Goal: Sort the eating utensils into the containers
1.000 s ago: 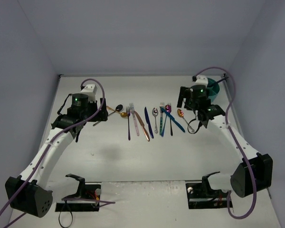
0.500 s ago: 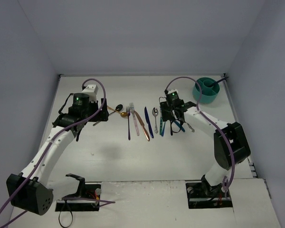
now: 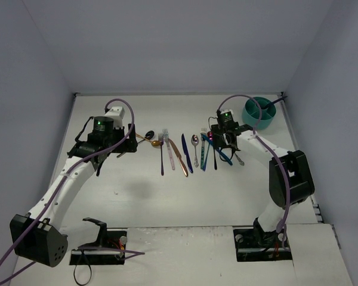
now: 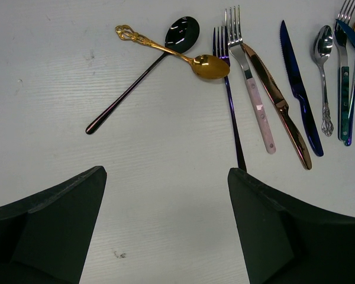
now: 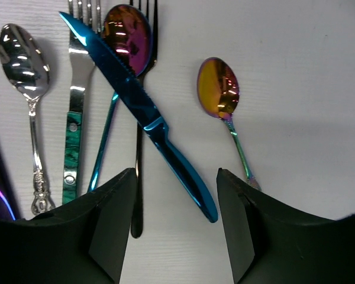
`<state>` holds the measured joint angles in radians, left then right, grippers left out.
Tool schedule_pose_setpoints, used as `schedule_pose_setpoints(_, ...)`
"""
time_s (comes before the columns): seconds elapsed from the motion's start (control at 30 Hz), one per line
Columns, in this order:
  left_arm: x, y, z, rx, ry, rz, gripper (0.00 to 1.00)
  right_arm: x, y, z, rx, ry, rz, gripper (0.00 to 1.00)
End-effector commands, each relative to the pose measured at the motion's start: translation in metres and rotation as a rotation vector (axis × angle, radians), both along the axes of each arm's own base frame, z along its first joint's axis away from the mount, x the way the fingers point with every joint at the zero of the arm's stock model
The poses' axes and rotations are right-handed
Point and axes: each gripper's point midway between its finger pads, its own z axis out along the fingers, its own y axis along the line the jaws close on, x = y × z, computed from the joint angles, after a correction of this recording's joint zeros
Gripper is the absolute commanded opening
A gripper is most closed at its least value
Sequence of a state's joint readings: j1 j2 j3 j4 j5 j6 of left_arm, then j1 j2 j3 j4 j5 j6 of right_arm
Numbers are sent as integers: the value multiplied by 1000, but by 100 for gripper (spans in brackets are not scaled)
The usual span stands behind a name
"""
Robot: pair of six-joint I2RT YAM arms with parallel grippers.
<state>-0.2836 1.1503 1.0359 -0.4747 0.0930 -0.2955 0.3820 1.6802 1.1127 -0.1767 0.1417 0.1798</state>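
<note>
Straddling the blue knife (image 5: 147, 116) handle, the right tool (image 5: 175, 177) leaves side gaps.

Looks like we're peeking into a robotics lab rig: a bare white desk (image 3: 143, 196) is sitting boxed in by plain grey walls (image 3: 167, 42), left arm (image 3: 59, 185) and right arm (image 3: 262, 149) bolted along the near edge, purple cables (image 3: 122, 100) looping off them.
</note>
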Motion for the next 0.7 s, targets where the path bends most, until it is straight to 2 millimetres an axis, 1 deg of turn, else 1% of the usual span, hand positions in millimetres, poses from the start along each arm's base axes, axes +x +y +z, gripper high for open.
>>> schedule_pose_setpoints(0.0, 9, -4, 20, -28, -60, -9, 82, 2, -11, 0, 6, 16, 22, 51)
schedule_pose_setpoints(0.1, 9, -5, 19, -30, -55, -11, 82, 1, -18, -4, 8, 45, 54, 48)
schedule_pose_setpoints(0.2, 9, -5, 19, -30, -55, -13, 82, 1, -16, -10, 5, 73, 96, 45)
schedule_pose_setpoints(0.47, 10, -6, 17, -30, -49, -16, 82, 5, -14, -22, -8, 105, 125, 44)
schedule_pose_setpoints(0.67, 10, -6, 17, -31, -45, -17, 82, 6, -17, -34, -32, 133, 126, 43)
